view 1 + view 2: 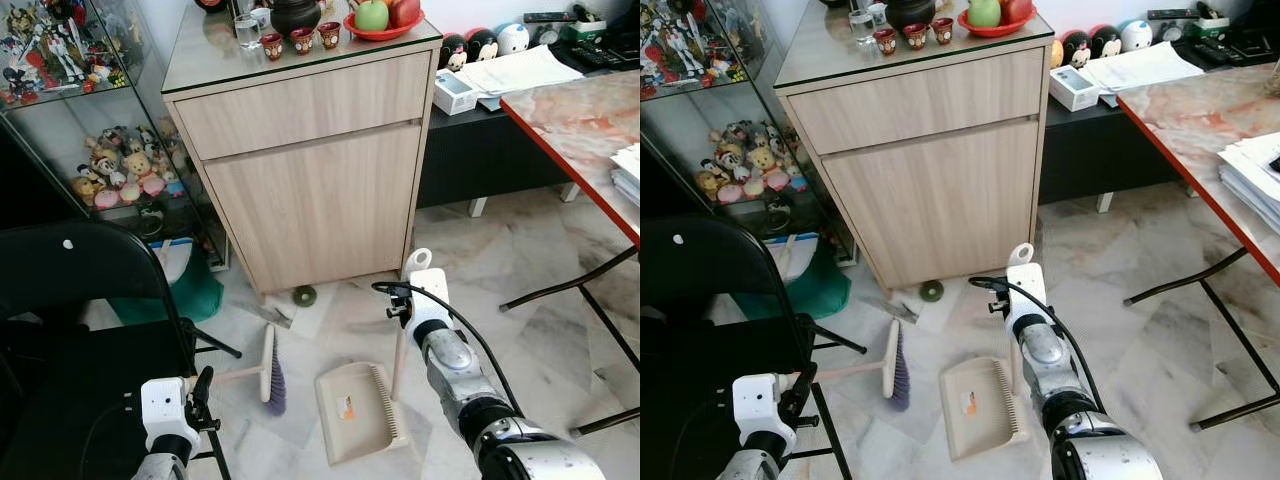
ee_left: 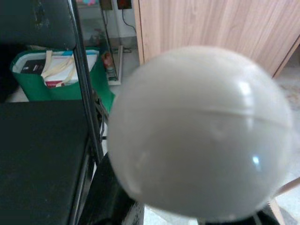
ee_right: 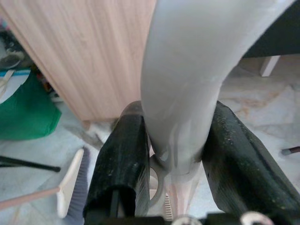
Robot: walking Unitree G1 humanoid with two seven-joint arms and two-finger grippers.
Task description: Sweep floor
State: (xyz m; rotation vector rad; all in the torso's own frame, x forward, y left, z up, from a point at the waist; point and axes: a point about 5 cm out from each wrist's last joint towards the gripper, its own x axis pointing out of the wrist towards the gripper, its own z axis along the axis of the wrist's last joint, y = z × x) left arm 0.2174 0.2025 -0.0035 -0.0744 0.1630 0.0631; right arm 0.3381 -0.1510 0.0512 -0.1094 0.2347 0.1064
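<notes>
Upright, the dustpan (image 1: 355, 408) handle sits clamped in the right gripper (image 3: 173, 164); left gripper (image 1: 200, 400) grasps the slanted broom (image 1: 272, 372).

Right fingers (image 3: 234, 159) clamp the dustpan (image 1: 358, 410) handle from both sides; pan on floor (image 1: 520, 260) below them. Broom (image 1: 271, 372) head on floor left of the right fingers, handle running toward the left fingers (image 1: 203, 392). Chair (image 1: 70, 290) left of the left fingers, bag (image 1: 190, 285) beyond it. Cabinet (image 1: 310, 170) ahead of both, cups (image 1: 300, 40) and fruit bowl (image 1: 385, 25) on top. Shelf (image 1: 90, 110) of figurines left of cabinet. Desk (image 1: 590, 130) right of the right fingers.
</notes>
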